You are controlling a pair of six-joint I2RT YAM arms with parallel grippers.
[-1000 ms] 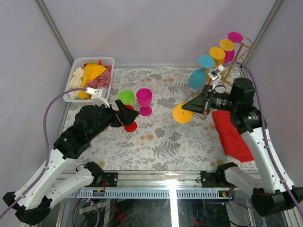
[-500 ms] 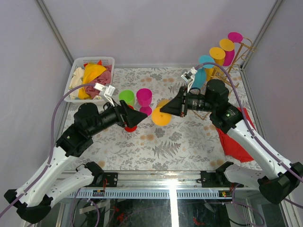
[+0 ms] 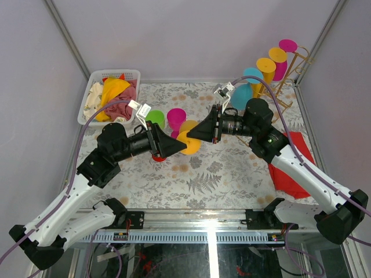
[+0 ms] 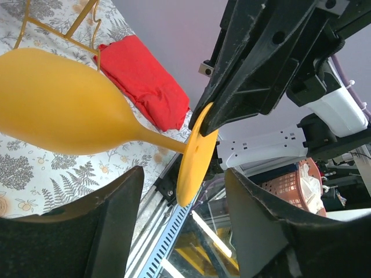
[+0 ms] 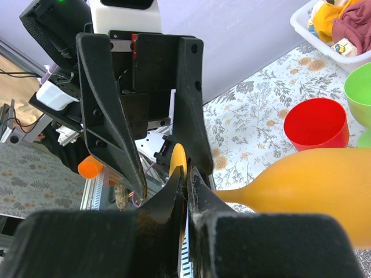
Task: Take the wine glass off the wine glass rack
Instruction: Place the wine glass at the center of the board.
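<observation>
The orange wine glass point(image 3: 188, 141) lies sideways in the air over the middle of the table, away from the gold wire wine glass rack point(image 3: 299, 60) at the back right. My right gripper point(image 5: 186, 171) is shut on the edge of the glass's round foot point(image 5: 177, 157), and the bowl point(image 5: 316, 184) points to the back. My left gripper point(image 4: 182, 174) faces it, open. Its two fingers stand either side of the foot point(image 4: 194, 152) with a gap on both sides, touching nothing. The bowl point(image 4: 58, 104) fills the left of that view.
Teal point(image 3: 249, 81), yellow point(image 3: 266, 65) and magenta point(image 3: 287, 46) glasses hang on the rack. Green point(image 3: 155, 119), magenta point(image 3: 176, 119) and red point(image 5: 316, 123) cups stand mid-table by the left arm. A white basket point(image 3: 88, 92) of cloths is back left, a red cloth point(image 3: 290, 168) on the right.
My right arm carried the orange glass leftward from beside the rack to mid-table. My left gripper moved right to meet it, and its jaws narrowed around the foot.
</observation>
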